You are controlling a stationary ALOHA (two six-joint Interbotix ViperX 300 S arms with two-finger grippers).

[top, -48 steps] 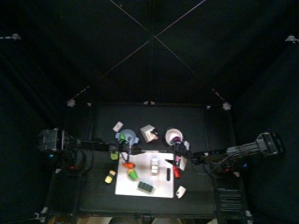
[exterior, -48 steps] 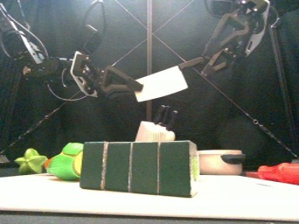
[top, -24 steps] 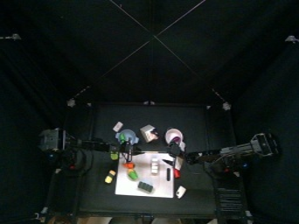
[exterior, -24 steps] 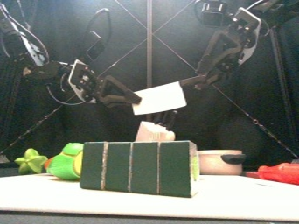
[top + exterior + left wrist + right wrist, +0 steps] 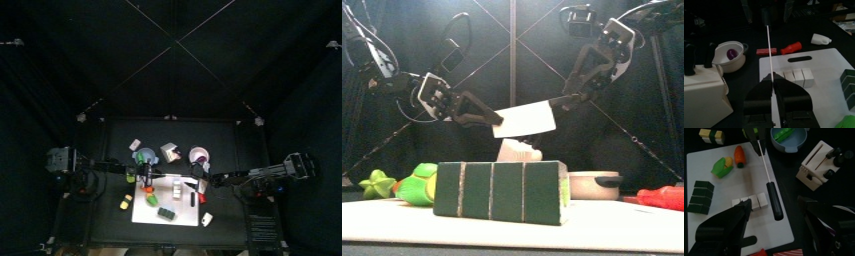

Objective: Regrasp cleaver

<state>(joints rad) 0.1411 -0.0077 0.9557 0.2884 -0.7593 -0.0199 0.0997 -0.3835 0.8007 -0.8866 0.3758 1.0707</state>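
The cleaver [image 5: 525, 120] hangs in the air over the table, its white blade tilted a little. My left gripper [image 5: 486, 112] is shut on the blade's far end; in the left wrist view the blade [image 5: 768, 47] runs edge-on away from the left gripper [image 5: 773, 82]. The black handle [image 5: 773, 200] points toward my right gripper [image 5: 774, 203], which stands wide open, one jaw on each side of the handle and neither touching it. In the front view the right gripper [image 5: 564, 100] sits at the blade's right end.
Below lies a white cutting board [image 5: 711, 178] with green and white toy food pieces. A knife block [image 5: 821, 165], a blue bowl [image 5: 791, 135], a white bowl [image 5: 729, 52] and red toy food [image 5: 791, 48] stand around it. A green striped block [image 5: 500, 190] is at the front.
The cleaver has come down and tilted, carried by the left gripper. The right gripper followed it at the handle end, still open.
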